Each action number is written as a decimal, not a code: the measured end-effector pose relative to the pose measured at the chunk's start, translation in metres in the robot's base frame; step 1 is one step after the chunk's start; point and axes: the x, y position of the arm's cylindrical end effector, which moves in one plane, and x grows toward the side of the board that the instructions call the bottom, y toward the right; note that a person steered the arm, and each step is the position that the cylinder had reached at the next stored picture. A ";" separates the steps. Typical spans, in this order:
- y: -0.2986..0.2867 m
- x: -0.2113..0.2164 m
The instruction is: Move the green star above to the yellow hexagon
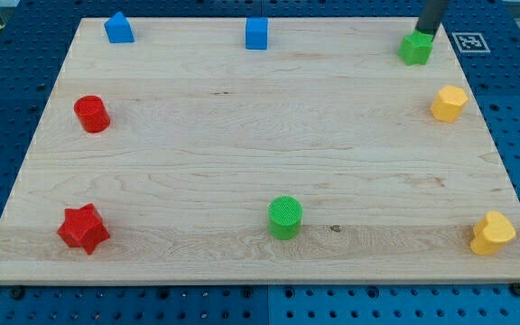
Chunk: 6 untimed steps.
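Observation:
The green star (414,49) lies near the board's top right corner. The yellow hexagon (449,104) lies just below it and slightly to the right, near the right edge. My rod comes down from the view's top right, and my tip (424,37) touches the green star's upper right side.
The wooden board (242,153) also carries a blue triangular block (118,28) at top left, a blue cube (256,32) at top middle, a red cylinder (91,114) at left, a red star (83,228) at bottom left, a green cylinder (285,217) at bottom middle and a yellow heart-like block (492,233) at bottom right.

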 end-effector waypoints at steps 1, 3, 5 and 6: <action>-0.044 -0.018; -0.017 0.024; -0.041 0.014; -0.042 -0.002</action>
